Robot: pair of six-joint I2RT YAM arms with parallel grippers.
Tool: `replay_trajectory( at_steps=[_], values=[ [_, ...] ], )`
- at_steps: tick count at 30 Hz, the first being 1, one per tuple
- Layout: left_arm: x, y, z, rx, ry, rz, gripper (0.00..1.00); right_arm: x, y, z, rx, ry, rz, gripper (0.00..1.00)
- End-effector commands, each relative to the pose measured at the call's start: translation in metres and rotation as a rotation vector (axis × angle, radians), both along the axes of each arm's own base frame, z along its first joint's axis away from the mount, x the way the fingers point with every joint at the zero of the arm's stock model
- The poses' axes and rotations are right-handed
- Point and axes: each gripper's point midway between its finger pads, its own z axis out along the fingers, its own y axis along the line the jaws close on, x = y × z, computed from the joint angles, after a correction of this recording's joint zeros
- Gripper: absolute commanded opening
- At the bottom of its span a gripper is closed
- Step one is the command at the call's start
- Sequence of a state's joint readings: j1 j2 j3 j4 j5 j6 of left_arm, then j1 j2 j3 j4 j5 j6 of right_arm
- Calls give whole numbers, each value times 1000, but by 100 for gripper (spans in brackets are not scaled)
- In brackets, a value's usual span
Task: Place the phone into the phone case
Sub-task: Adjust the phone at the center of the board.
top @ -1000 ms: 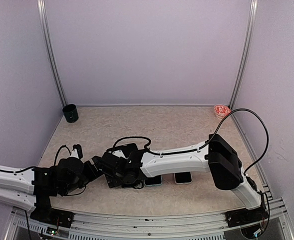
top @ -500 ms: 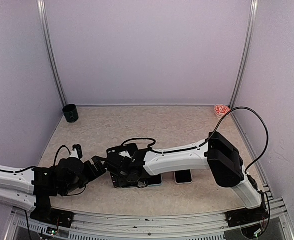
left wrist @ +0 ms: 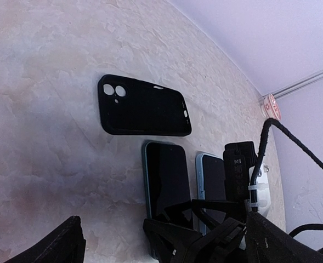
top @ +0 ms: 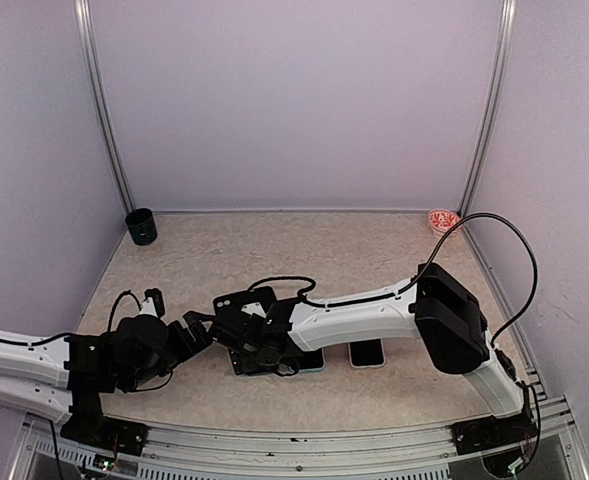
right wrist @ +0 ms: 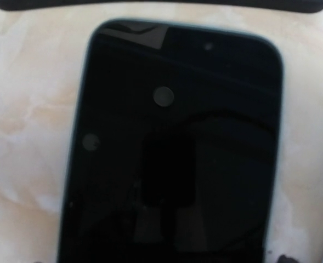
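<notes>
Phone lies screen-up just beside black phone case.

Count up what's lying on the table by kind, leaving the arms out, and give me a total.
Phones: 3
Phone case: 1
Black cup: 1
Red-and-white bowl: 1
Total: 6

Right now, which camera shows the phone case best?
Left wrist: the whole black phone case lies unobstructed, camera holes visible. Top external shows it partly hidden by the right arm; right wrist catches only its edge.
</notes>
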State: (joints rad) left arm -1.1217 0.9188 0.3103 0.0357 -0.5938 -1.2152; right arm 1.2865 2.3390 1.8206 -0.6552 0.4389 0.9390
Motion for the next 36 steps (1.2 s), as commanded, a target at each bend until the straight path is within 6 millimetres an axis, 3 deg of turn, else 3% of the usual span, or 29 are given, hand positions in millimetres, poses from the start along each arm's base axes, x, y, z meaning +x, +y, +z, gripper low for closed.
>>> replay_trajectory(
  at_steps=[1,11,24,36],
  values=[
    [3,2,6,-14,-18,31,99,-6,-7,-16,-42,42,-5,86],
    [3,14,7,-18,-27,73,99,-5,-6,-14,-46,22,45,75],
    [5,19,1,13,-12,87,99,1,-4,12,-8,-85,145,68],
    [16,26,-13,23,21,91,99,-6,9,13,-48,-163,275,63]
  ],
)
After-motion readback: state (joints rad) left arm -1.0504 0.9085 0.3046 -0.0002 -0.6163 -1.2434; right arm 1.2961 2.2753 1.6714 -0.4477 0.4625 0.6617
